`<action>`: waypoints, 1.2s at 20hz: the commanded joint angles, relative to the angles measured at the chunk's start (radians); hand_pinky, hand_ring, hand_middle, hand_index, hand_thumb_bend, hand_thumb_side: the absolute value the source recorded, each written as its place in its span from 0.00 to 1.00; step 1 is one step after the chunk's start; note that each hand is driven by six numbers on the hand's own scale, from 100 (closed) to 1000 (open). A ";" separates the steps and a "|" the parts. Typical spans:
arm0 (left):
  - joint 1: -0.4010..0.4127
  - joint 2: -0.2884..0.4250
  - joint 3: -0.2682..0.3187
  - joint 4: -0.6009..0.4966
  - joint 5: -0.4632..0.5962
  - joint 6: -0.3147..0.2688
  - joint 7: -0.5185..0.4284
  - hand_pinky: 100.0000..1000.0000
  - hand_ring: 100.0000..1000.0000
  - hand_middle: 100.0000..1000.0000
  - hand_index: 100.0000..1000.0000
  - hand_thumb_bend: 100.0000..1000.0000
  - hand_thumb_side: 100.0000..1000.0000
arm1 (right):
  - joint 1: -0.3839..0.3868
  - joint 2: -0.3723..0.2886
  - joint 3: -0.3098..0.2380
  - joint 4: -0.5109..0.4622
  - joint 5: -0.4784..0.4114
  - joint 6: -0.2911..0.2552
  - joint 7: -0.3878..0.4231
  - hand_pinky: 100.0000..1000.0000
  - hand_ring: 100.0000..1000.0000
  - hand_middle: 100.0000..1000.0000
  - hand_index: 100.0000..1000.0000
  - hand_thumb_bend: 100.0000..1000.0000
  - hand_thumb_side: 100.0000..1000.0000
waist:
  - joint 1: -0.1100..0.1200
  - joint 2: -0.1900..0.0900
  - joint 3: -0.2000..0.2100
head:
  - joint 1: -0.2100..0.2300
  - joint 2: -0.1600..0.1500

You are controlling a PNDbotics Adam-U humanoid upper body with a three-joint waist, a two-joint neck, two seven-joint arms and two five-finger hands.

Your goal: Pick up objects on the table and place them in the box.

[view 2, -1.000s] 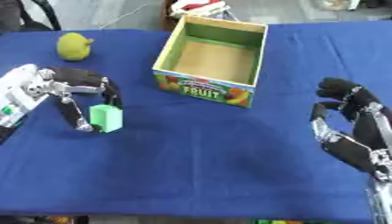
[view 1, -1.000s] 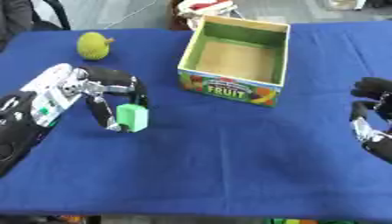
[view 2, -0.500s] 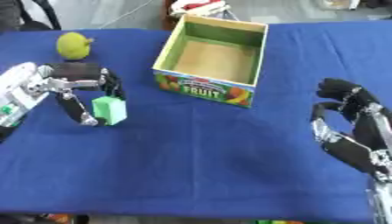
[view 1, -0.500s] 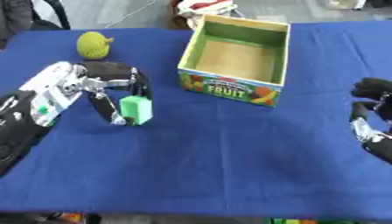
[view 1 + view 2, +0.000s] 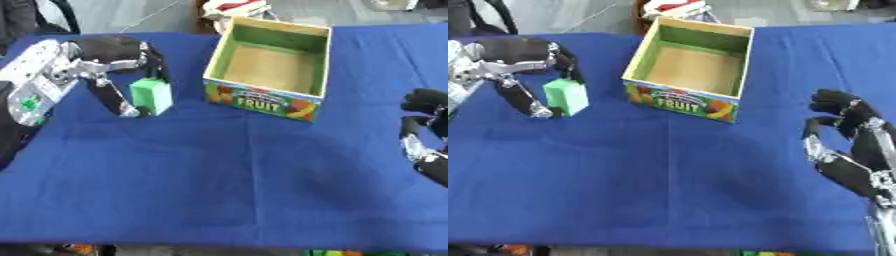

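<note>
**A:** Your left robot hand [image 5: 105,60] is curled round the green block [image 5: 151,96], fingers on its upper far side and the thumb coming up from below on the near-left side. The block hangs off the blue desk [image 5: 227,190], near the desk's far-left corner, tilted a little with its long axis roughly upright.

**B:** And the box?

**A:** The fruit box [image 5: 271,67] stands open-topped near the middle of the desk's far edge, just to the right of the block. That is the relation your next move turns on: from the block, the opening lies to the right and slightly farther back, and the box's near-left wall is between them. I judge you need to carry the block over that wall before letting go, so keep it high enough to clear the rim.

**B:** Would my other hand do better?

**A:** No. Your right robot hand [image 5: 846,145] sits by the desk's right edge, well apart from both block and box, fingers loosely bent and holding nothing. The left one is far nearer and already has the block.

**B:** Anything inside the box?

**A:** Only its brown floor shows; nothing seems to be in it, so the block should have room to land anywhere. My one worry is the tilt: a lower corner could catch the rim if you come across too low.
</note>
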 commanded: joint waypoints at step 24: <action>-0.406 -0.431 0.062 0.570 -0.582 -0.009 0.308 0.76 0.71 0.75 0.86 0.72 0.35 | -0.016 -0.003 0.026 -0.002 -0.020 -0.002 0.024 0.71 0.77 0.73 0.80 0.00 0.00 | -0.009 -0.008 -0.073 | 0.005 -0.002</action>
